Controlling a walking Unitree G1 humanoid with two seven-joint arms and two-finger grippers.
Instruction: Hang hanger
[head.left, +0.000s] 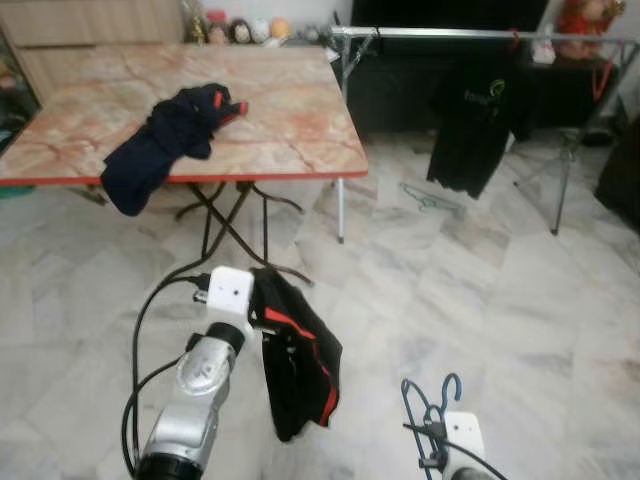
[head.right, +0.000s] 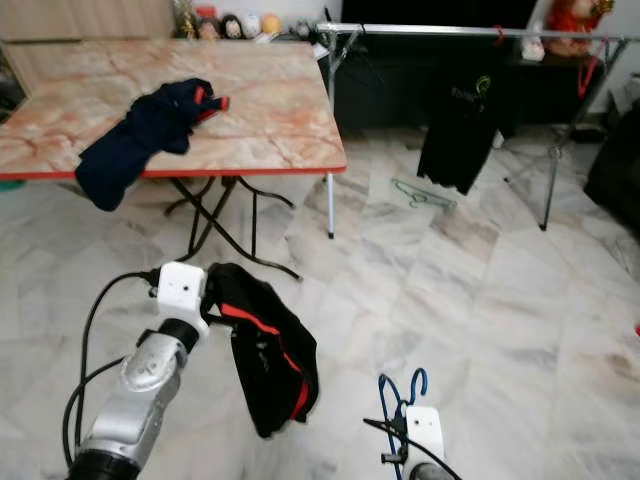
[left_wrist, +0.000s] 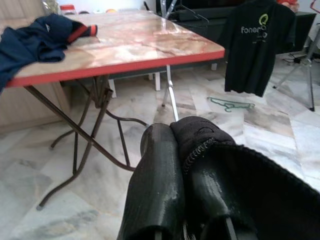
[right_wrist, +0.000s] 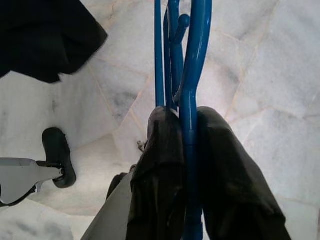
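Note:
My left gripper (left_wrist: 182, 145) is shut on a black garment with red trim (head.left: 297, 355), which hangs from it high over the floor in front of me. My right gripper (right_wrist: 182, 125) is shut on a blue hanger (right_wrist: 187, 75); its hook (head.left: 450, 385) sticks up at the bottom of the left eye view. A metal clothes rail (head.left: 470, 34) spans the far right, with a black T-shirt (head.left: 480, 125) hanging on it. Another dark blue garment (head.left: 170, 140) lies on the marble-topped folding table (head.left: 290, 120).
A green hanger (head.left: 430, 198) lies on the tiled floor under the rail. The rail's legs (head.left: 562, 190) stand at the right. Table legs (head.left: 225, 225) cross under the table. Small figurines (head.left: 240, 30) line the far wall. Open marble floor stretches between me and the rail.

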